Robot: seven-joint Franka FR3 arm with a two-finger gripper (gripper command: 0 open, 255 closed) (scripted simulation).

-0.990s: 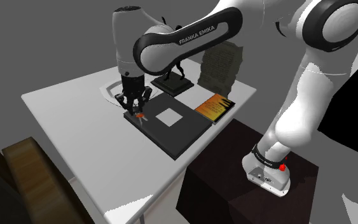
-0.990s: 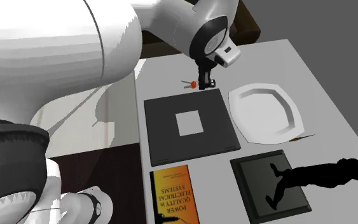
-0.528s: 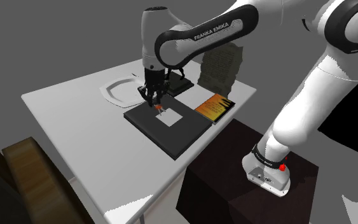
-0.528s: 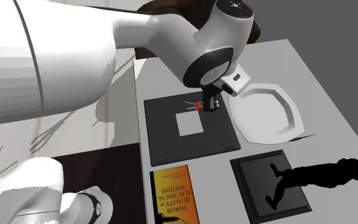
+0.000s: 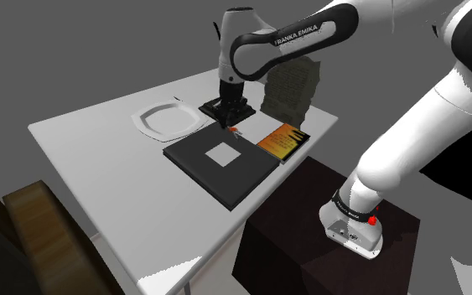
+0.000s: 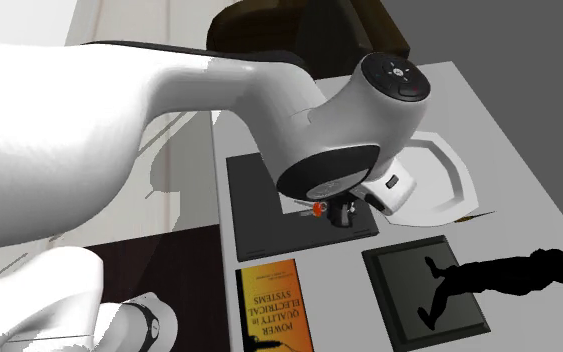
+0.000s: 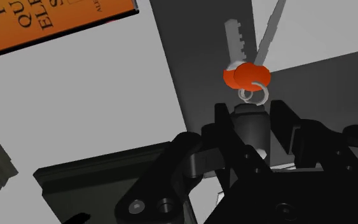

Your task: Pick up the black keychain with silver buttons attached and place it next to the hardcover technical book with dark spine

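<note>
Clasped by its black fob between the closed fingers (image 7: 223, 127), the keychain (image 7: 246, 76) hangs clear of the desk (image 5: 100, 159). Its orange bead and silver keys dangle over a dark square board (image 5: 194, 157) with a white centre, near the side facing the orange-covered book (image 5: 282, 140). Book and board lie just beside each other. A white plate (image 5: 167, 121) sits beside the board, away from the book.

Flat, even light. The table (image 5: 91, 159) reads bright white; the arm (image 6: 119, 120) is washed out close to the second exterior camera, throwing soft grey shadow. The wrist view is dim, the gripper (image 7: 252, 124) nearly featureless black, the keychain (image 7: 247, 76) crisp.
</note>
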